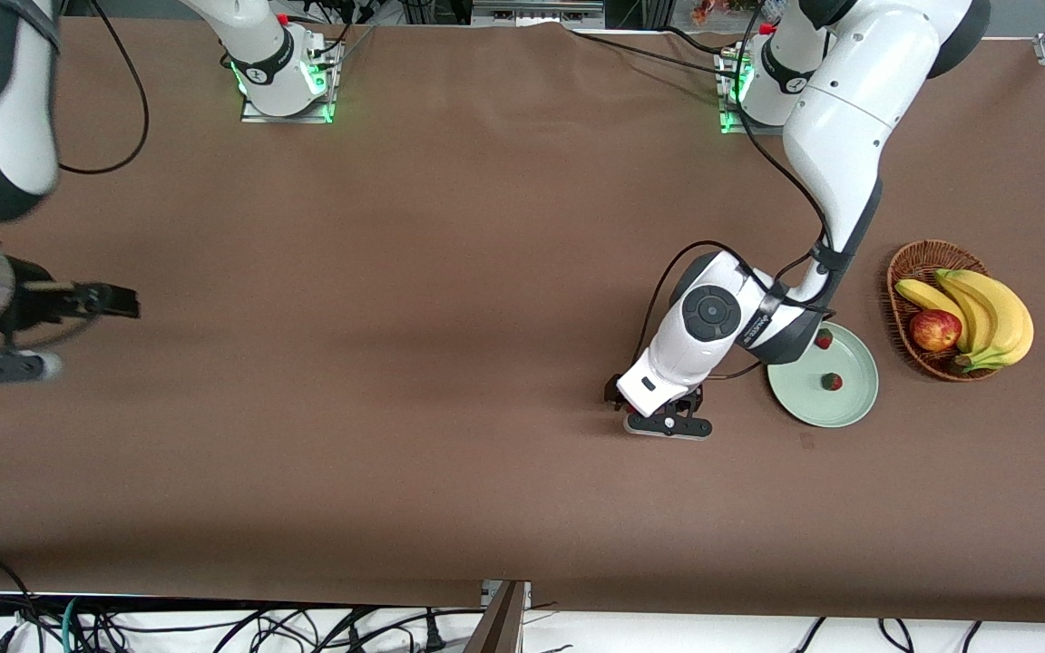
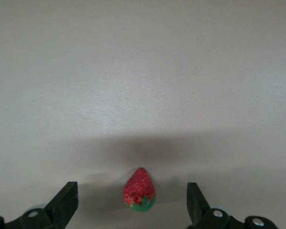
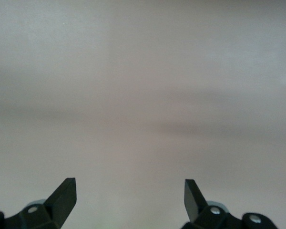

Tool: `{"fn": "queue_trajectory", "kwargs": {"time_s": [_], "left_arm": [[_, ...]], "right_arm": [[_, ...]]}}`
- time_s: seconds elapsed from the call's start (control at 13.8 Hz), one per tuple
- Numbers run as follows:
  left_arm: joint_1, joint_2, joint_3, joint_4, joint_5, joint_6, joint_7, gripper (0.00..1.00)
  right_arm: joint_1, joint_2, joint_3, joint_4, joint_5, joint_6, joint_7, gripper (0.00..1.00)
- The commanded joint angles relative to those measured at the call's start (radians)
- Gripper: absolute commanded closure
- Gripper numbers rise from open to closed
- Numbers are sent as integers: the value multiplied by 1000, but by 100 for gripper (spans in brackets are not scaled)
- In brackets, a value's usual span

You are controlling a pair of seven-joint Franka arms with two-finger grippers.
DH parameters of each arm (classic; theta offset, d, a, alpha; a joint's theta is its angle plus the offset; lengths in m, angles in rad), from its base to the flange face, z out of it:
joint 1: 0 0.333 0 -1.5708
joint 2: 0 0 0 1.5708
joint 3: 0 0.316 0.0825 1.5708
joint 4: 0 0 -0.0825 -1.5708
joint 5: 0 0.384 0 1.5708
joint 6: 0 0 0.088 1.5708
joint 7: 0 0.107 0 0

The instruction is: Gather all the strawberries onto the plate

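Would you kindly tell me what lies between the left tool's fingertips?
One strawberry lies on the brown table between the open left tool's fingertips, untouched; the left wrist view shows it.

My left arm covers part of the plate rim; third berry hidden in front view.

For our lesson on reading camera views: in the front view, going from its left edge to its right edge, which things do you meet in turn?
right gripper → left gripper → plate → apple → bananas
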Motion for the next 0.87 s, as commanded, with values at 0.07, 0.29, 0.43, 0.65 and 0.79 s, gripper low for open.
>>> {"fn": "queue_trajectory", "kwargs": {"time_s": [0.07, 0.29, 0.43, 0.65, 0.79], "left_arm": [[-10, 19, 11, -39, 29, 70, -7, 0], [-4, 18, 14, -63, 29, 89, -7, 26], [-3, 15, 14, -63, 29, 87, -7, 71], [7, -5, 11, -63, 29, 75, -7, 100], [26, -29, 11, -63, 29, 40, 2, 100]], "right_arm": [[-62, -168, 119, -176, -42, 13, -7, 0], [-73, -216, 159, -222, -66, 17, -11, 0], [-93, -264, 164, -229, -62, 22, -11, 0], [-110, -281, 164, -236, -62, 14, -13, 0], [-116, -281, 164, -239, -60, 16, -16, 0]]}}
